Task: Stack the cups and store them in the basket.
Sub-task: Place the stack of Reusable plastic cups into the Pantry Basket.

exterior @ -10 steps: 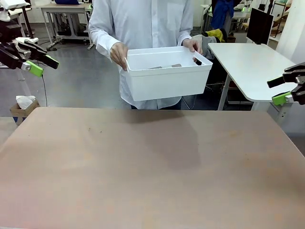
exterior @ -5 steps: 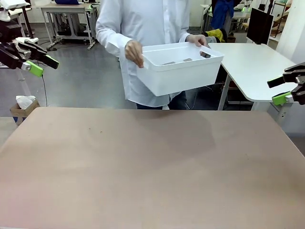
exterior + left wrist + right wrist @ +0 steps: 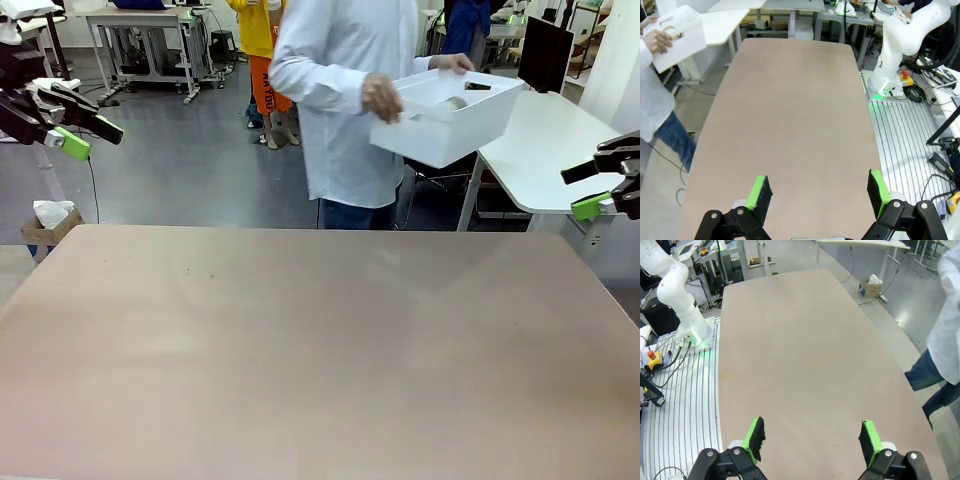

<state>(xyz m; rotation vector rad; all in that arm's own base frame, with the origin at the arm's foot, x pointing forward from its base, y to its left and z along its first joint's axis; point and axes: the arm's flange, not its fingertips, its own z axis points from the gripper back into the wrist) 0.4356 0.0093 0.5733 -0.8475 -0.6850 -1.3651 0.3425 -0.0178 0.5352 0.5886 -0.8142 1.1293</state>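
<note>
A person in a white shirt holds the white basket (image 3: 450, 118) in both hands beyond the table's far right corner, tilted, over a white side table. Something dark lies inside it; I cannot tell whether it is cups. The basket (image 3: 675, 36) appears again at the top left of the left wrist view, a hand on its rim. My left gripper (image 3: 82, 128) hangs open at the far left above the table edge, nothing between its fingers (image 3: 760, 192). My right gripper (image 3: 588, 188) hangs open at the far right, its fingers (image 3: 756, 436) apart over the bare tabletop.
The brown table (image 3: 320, 350) lies between the arms. A white side table (image 3: 540, 135) stands at the back right. A cardboard box with tissue (image 3: 48, 222) sits on the floor at the left. The other arm's white base (image 3: 900, 45) stands beside the table.
The person has turned and carried the basket from above the table's far edge up and to the right, toward the white side table. Both grippers have stayed still.
</note>
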